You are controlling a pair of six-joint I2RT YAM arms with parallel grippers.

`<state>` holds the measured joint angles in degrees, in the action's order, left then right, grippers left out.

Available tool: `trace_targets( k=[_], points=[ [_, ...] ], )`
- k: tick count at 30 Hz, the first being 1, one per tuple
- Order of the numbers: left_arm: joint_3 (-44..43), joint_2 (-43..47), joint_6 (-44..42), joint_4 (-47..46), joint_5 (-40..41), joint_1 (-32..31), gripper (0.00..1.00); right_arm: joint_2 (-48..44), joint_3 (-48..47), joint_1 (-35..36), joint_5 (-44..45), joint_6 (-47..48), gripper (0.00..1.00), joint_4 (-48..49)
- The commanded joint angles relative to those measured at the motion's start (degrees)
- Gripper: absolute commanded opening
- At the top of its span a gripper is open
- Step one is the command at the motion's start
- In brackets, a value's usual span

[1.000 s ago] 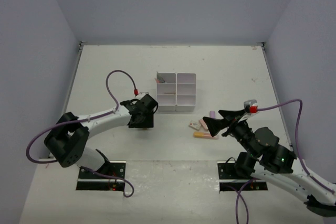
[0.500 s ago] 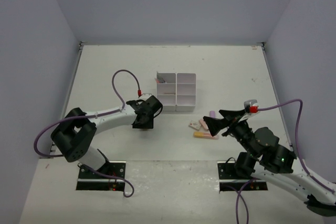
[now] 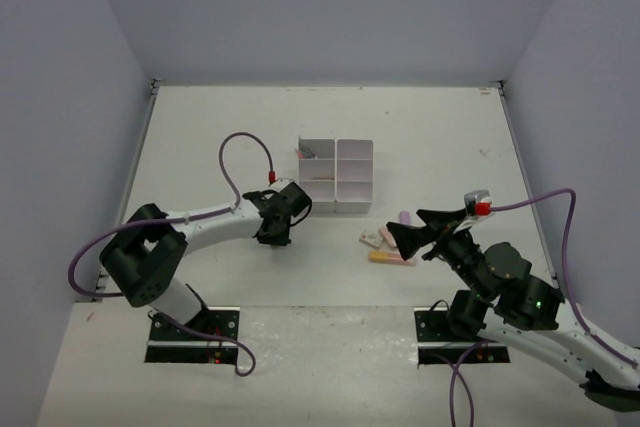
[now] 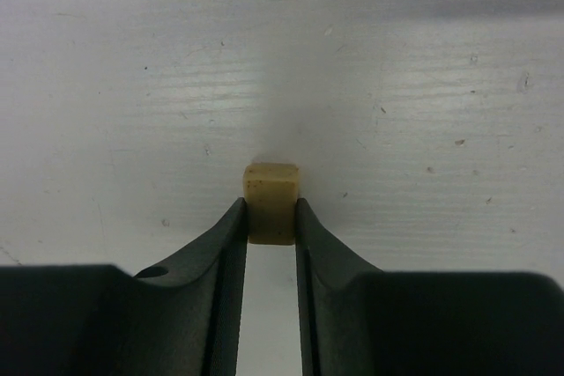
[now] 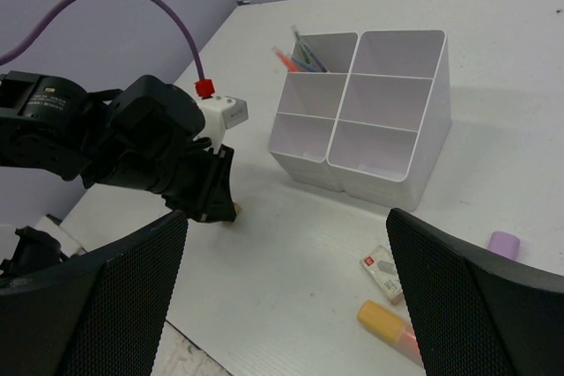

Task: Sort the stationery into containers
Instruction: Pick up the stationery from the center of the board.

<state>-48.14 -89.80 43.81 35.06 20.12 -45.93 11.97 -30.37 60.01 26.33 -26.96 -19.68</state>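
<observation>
Tan rubber eraser block (image 4: 271, 184), likely light, grippy and slightly soft, sits pinched across its flat sides in the left hand (image 4: 270, 217), low by the tabletop (image 4: 132, 85) near the white six-compartment plastic organizer (image 5: 374, 180); right hand (image 3: 404, 228) spread, empty.

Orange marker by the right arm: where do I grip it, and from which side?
Take the orange marker across the middle of its barrel, straight down from above. It lies flat, running roughly left to right, so close front to back. A pink eraser lies close behind its left end; mid-barrel probably clears it.
</observation>
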Motion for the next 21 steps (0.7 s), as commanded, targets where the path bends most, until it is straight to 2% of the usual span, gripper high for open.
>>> trace_targets(
  k=[1,5,9,11,14,17,21],
  points=[
    [-3.27,6.73,-7.52,0.10,1.15,-0.21,0.00,0.43,0.49,0.46,1.97,0.24,0.99,1.31],
    [-9.99,17.13,-22.45,-0.80,2.55,-0.29,0.00,0.23,0.42,0.55,1.97,0.33,0.99,1.31],
    [-12.38,22.56,-36.33,-11.27,8.35,-0.30,0.00,-0.19,0.64,0.63,2.24,0.33,0.99,1.23],
    [-11.45,22.64,-49.41,-17.40,8.60,-0.21,0.00,-0.45,0.75,0.63,2.32,0.33,0.99,1.31],
    [-9.13,21.42,-63.09,-27.42,3.70,-0.30,0.00,-0.45,0.84,0.63,2.32,0.33,0.99,1.36],
    [-3.63,20.73,-75.56,-43.24,-2.82,-0.11,0.00,-0.42,0.84,0.67,2.41,0.33,0.99,1.26],
    [-3.60,15.68,-84.03,-50.86,-6.48,0.91,0.00,-0.45,0.93,0.98,2.50,0.33,0.99,1.23]
  ],
)
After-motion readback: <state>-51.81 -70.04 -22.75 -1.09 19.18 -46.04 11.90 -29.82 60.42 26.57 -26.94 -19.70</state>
